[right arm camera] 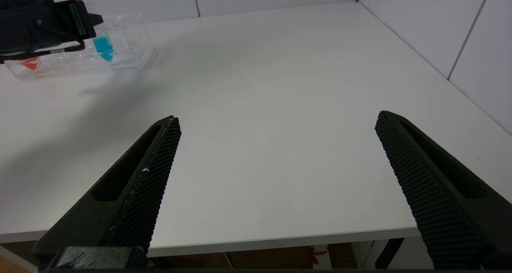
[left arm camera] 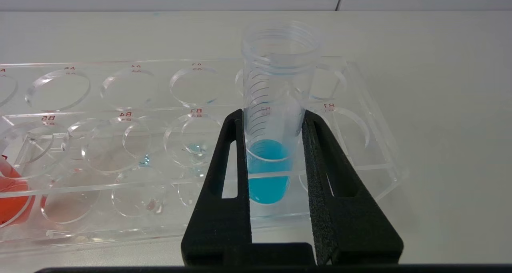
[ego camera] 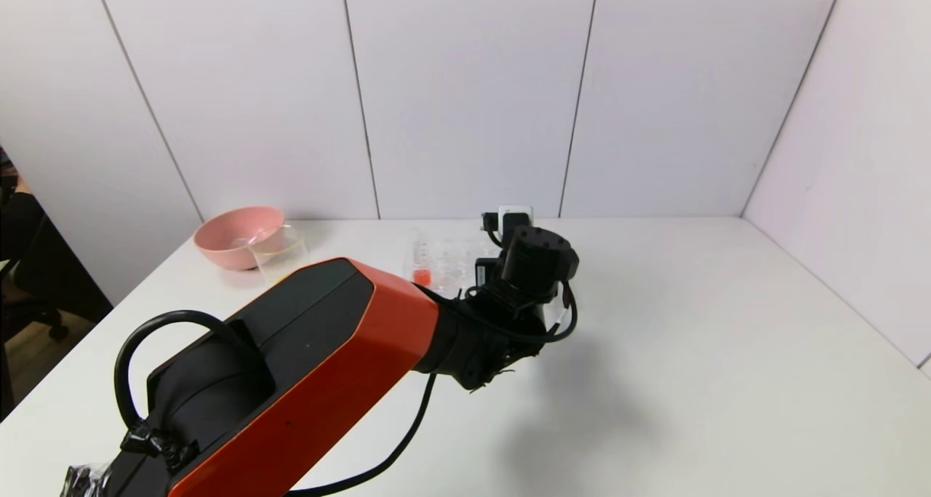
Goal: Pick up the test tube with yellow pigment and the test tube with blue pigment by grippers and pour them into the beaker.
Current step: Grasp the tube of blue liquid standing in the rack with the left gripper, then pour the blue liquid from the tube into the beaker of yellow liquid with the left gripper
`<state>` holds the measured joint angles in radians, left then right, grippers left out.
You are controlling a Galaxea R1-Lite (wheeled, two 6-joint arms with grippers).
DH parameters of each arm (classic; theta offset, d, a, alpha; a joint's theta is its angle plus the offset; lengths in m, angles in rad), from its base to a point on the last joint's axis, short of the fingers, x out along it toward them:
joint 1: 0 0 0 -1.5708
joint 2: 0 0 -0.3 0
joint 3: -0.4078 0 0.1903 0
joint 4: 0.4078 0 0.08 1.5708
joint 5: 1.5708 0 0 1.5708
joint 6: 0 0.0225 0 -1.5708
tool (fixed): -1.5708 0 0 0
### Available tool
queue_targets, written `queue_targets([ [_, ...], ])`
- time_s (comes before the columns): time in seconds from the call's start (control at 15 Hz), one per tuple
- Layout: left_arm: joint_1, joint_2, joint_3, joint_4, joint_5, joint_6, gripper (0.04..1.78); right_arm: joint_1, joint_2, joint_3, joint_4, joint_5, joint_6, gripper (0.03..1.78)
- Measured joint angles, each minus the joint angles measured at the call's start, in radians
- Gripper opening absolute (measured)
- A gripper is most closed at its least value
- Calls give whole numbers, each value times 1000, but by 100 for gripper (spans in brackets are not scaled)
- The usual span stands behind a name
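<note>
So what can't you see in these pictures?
- Yellow tube: not findable in any view; the left arm blocks much of the rack in the head view.
- Blue tube: hidden behind the left arm's wrist in the head view.
- Red tube: cut off by the left wrist view's edge.
- Beaker: too far off to tell what's inside.

My left hand squeezes the test tube with blue pigment from both sides. The tube stands up straight in the clear rack on the white bench. I see a tube with red liquid at the rack's far end.
</note>
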<state>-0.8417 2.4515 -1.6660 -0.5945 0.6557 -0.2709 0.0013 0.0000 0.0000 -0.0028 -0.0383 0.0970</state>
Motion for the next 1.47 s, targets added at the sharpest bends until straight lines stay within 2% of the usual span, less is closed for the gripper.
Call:
queue_targets([
  [0.73,-4,-18,-8,9,-1,4,42,0,0,0,0,0,0,177],
  [1.2,-31,-54,-74,99,6,11,42,0,0,0,0,0,0,177],
  [1.47,-45,-71,-110,112,-4,64,42,0,0,0,0,0,0,177],
])
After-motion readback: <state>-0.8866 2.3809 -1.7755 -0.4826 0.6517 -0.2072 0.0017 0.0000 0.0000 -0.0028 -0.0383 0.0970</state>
